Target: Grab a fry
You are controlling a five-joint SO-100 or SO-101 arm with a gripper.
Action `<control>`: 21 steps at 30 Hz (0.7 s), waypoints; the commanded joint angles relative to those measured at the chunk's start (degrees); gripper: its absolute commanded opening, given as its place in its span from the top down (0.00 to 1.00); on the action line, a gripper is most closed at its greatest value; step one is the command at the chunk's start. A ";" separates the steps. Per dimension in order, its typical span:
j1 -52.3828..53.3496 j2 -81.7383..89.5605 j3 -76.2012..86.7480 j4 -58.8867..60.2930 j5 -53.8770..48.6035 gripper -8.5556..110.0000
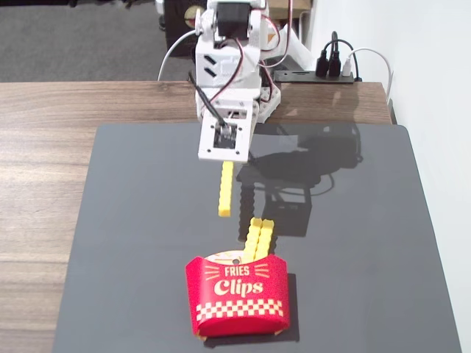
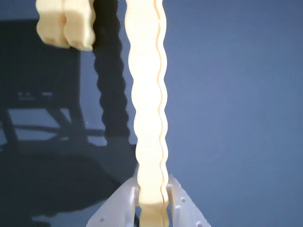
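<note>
A yellow wavy fry hangs from my white gripper above the dark mat, its lower end clear of the surface. In the wrist view the fry runs up from between the two white fingertips, and the gripper is shut on its end. A red carton marked "FRIES Clips" stands at the mat's near middle, with two more fries sticking out of its top. Those fries show at the upper left of the wrist view.
The dark grey mat lies on a wooden table. A power strip with plugs and cables sits at the far right edge by a white wall. The arm's base stands at the table's far middle.
</note>
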 commanded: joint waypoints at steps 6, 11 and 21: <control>5.36 3.25 -11.78 9.40 -3.34 0.91; 9.49 1.76 -16.08 9.76 -5.71 0.91; 8.00 -3.78 -28.56 14.41 -4.66 0.91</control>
